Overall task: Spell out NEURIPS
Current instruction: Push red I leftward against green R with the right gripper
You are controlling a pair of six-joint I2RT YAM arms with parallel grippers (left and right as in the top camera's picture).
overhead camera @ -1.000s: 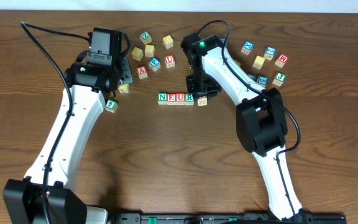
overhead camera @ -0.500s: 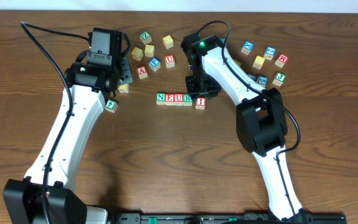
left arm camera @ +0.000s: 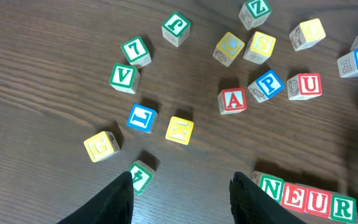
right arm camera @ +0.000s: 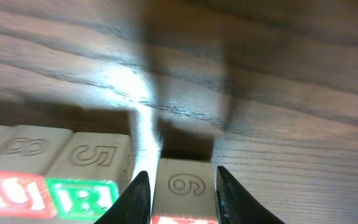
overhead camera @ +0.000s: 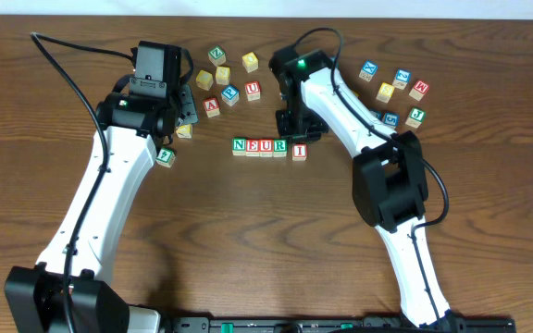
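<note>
Right gripper (right arm camera: 180, 202) straddles I cube (overhead camera: 299, 149), one finger on each side; clamped or slack, cannot tell. Cube on table (overhead camera: 248, 231), just beyond R end of NEUR row (overhead camera: 259, 146). Left gripper (left arm camera: 182, 199) spread, empty.

Soft, even light falls from above in the overhead view. The brown desk (overhead camera: 248, 231) shows its grain sharply out to the corners, and the white arms (overhead camera: 109, 194) throw only faint, blurred shadows beside them. A strip past the desk's far edge is washed out white. The left wrist view is dimmer and greyer, with short soft shadows under the cubes (left arm camera: 179, 129). There the left end effector's fingers (left arm camera: 120, 196) are black shapes without detail. The right wrist view is very close. A white glare patch lies on the desk at the left, a broad dark shadow crosses the middle, and the far wood is smeared. The cube marked 6 (right arm camera: 184, 185) stays sharp.
</note>
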